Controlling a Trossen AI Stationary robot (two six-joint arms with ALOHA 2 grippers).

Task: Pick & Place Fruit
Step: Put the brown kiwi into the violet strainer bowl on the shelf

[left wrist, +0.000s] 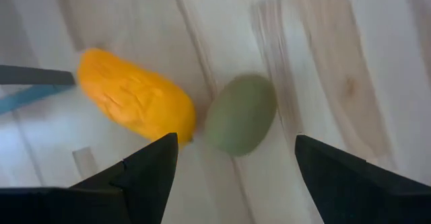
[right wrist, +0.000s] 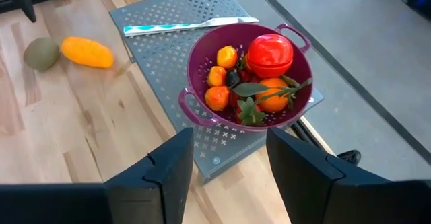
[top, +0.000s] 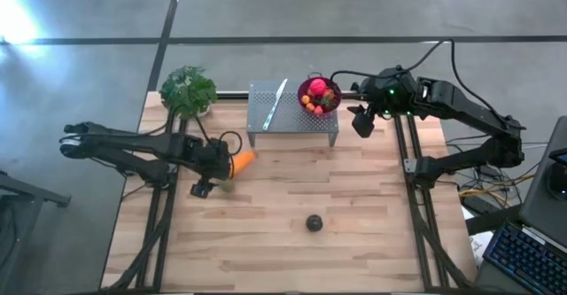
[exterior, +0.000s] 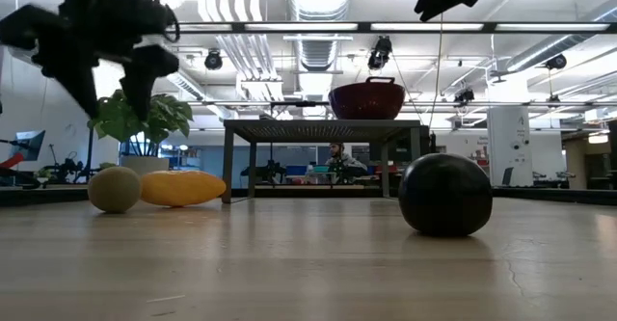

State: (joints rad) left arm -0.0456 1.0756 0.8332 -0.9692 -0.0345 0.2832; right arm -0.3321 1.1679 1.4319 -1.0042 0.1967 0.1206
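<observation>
Wooden table (top: 354,233): pale planks, carrying a grey perforated metal stand (top: 292,109) at its far middle and a leafy green plant (top: 188,89) at its far left.
Left gripper (top: 209,187): poised above the left part of the table, fingers spread wide with nothing between them; in its wrist view the fingertips (left wrist: 151,167) straddle the olive-green fruit below.
Olive-green fruit (left wrist: 240,114): lying on the wood, just beside the end of the elongated orange fruit (left wrist: 135,96), the two nearly touching.
Elongated orange fruit: on its side on the left part of the table, near the stand's left leg.
Dark purple ball (top: 314,222): alone on the near middle of the table, well apart from both arms.
Purple colander bowl (right wrist: 202,62): on the right end of the stand, holding the red ball (right wrist: 271,52), several small orange pieces (right wrist: 217,97) and green leaves.
Right gripper (top: 361,120): raised in the air just right of the bowl, fingers parted and empty.
Utensil (right wrist: 188,26): light-coloured, lying flat on the stand left of the bowl.
</observation>
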